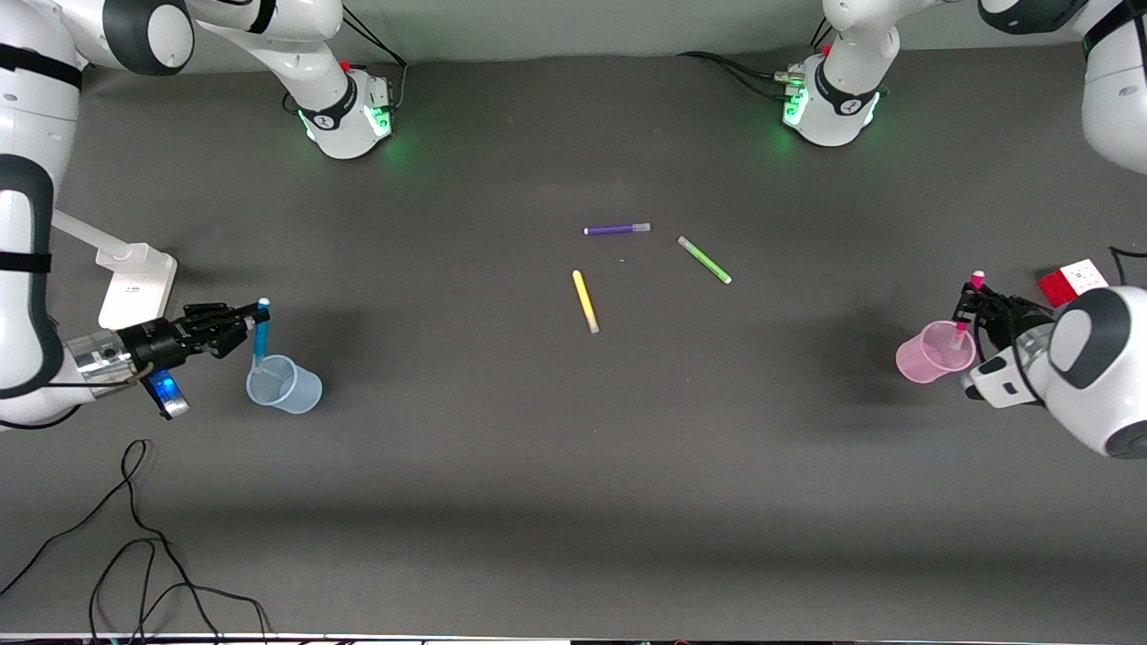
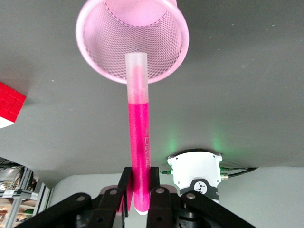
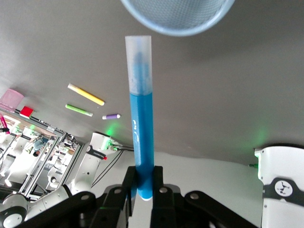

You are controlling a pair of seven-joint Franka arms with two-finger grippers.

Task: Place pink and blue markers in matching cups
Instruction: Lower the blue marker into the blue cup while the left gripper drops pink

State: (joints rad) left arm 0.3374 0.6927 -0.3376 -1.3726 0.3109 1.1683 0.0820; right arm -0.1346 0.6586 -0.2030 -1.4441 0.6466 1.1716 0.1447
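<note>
Both arms loaded, each over its own cup.

Right gripper [image 1: 252,328], at roughly 9 o'clock on the table in the front view, is clamped on the blue marker [image 1: 260,333]. Marker stands near upright, pale cap end down, its tip at or just inside the rim of the blue cup [image 1: 285,384]. In the right wrist view the marker [image 3: 141,128] runs straight out from the fingers [image 3: 160,190] toward the cup mouth [image 3: 178,16]; the cap end reaches the rim edge, not the centre. Judgement: a small shift toward the cup's middle before letting go would be safer.

Left gripper [image 1: 967,301], at about 3 o'clock, grips the pink marker [image 1: 964,330], also upright, its lower end inside the pink cup [image 1: 935,352]. In the left wrist view the marker [image 2: 138,128] points into the cup [image 2: 95,47], cap overlapping the near rim.

Each arm is the nearer one to its cup; long axes near vertical, aligned for dropping.

Yellow pen [image 1: 585,301], green pen [image 1: 703,260] and purple pen [image 1: 616,229] lie flat mid-table, well apart from both cups. Red-and-white block [image 1: 1073,281] sits near the left gripper.
</note>
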